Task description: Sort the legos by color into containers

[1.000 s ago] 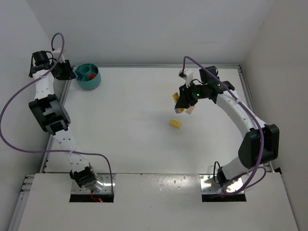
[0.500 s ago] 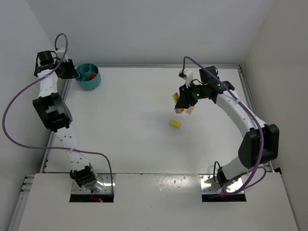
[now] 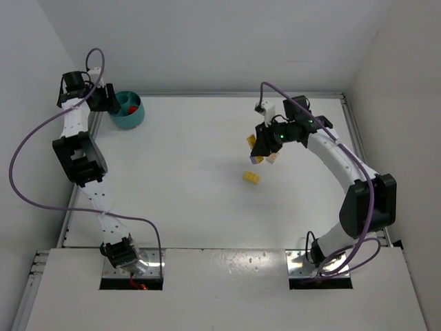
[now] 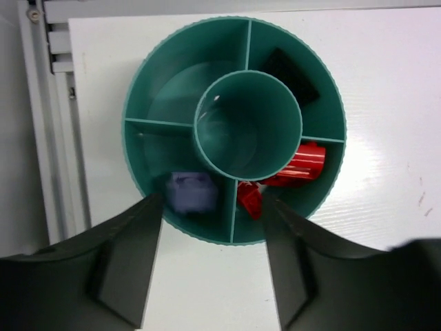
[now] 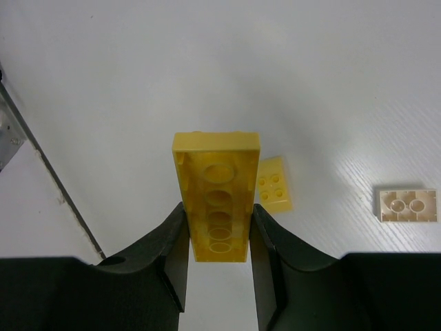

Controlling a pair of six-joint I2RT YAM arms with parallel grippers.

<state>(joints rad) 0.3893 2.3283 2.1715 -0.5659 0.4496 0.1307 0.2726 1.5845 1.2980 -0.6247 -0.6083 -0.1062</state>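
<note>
The round teal bowl (image 3: 127, 110) stands at the table's far left corner. In the left wrist view the bowl (image 4: 157, 89) holds a purple brick (image 4: 191, 192) in one compartment, red bricks (image 4: 293, 169) in a second and a dark piece (image 4: 289, 74) in another. My left gripper (image 4: 212, 258) is open and empty just above the bowl's near rim. My right gripper (image 5: 216, 241) is shut on a long yellow brick (image 5: 217, 196), held above the table (image 3: 256, 146). A small yellow brick (image 5: 274, 183) lies on the table below it (image 3: 251, 177).
A pale translucent brick (image 5: 408, 205) lies on the table right of the small yellow one. A metal rail (image 4: 52, 117) runs along the table's left edge beside the bowl. Walls close in the table at the back and sides.
My left arm has moved slightly right and down, bringing its gripper from beside the bowl to its rim. The right arm has hardly moved, still holding the long yellow brick.
</note>
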